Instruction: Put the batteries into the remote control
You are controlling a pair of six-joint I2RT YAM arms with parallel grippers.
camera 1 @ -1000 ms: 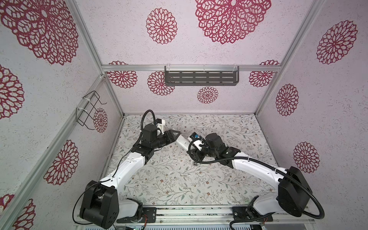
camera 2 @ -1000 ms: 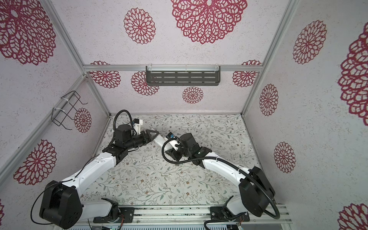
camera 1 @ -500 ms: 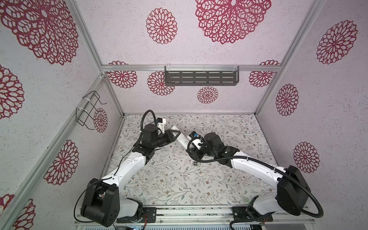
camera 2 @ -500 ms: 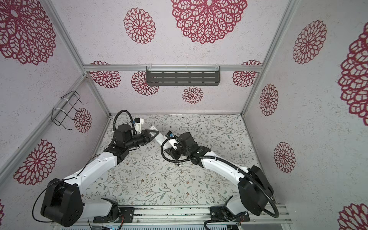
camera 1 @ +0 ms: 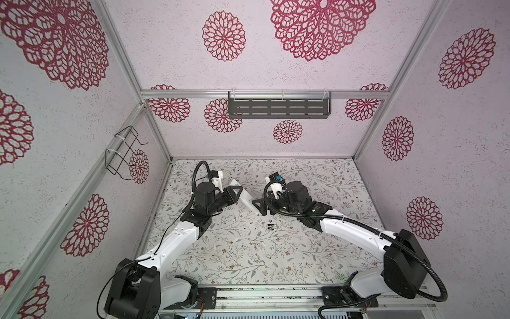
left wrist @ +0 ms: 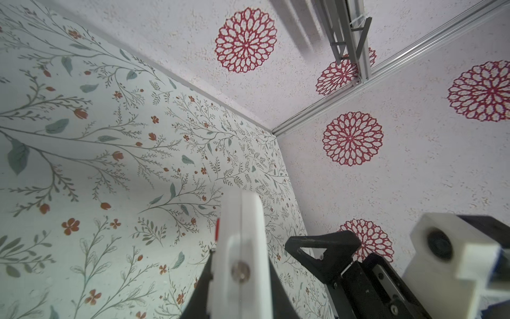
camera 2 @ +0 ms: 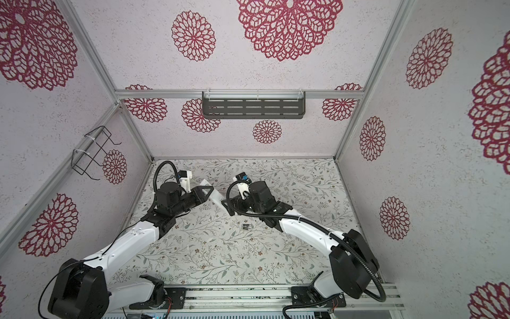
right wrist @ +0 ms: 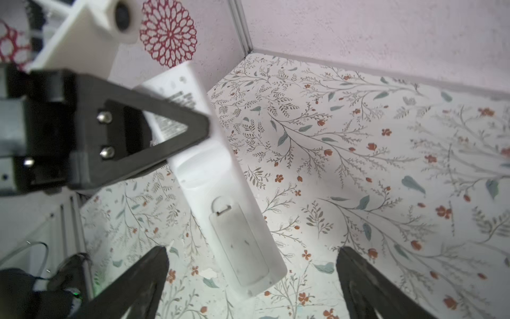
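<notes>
The remote control [camera 1: 246, 195] [camera 2: 214, 194], a slim white bar, is held off the floral mat at a slant, and my left gripper [camera 1: 239, 190] [camera 2: 209, 190] [left wrist: 240, 276] is shut on its upper part. In the right wrist view the remote control [right wrist: 220, 176] shows its back, with a printed label and the battery cover [right wrist: 240, 243] closed. My right gripper [camera 1: 258, 208] [camera 2: 227, 205] [right wrist: 252, 251] stands open, its fingers apart on either side of the remote's lower end without touching it. The batteries [camera 1: 271, 227] [camera 2: 246, 227] lie together on the mat, in front of the right gripper.
A dark slotted shelf [camera 1: 278, 107] hangs on the back wall and a wire basket [camera 1: 121, 153] on the left wall. The walls close in the mat [camera 1: 248, 256] on three sides.
The left gripper shut on the remote. The right gripper then opened, let go of it and rose a little. The remote rose slightly towards the back left.
</notes>
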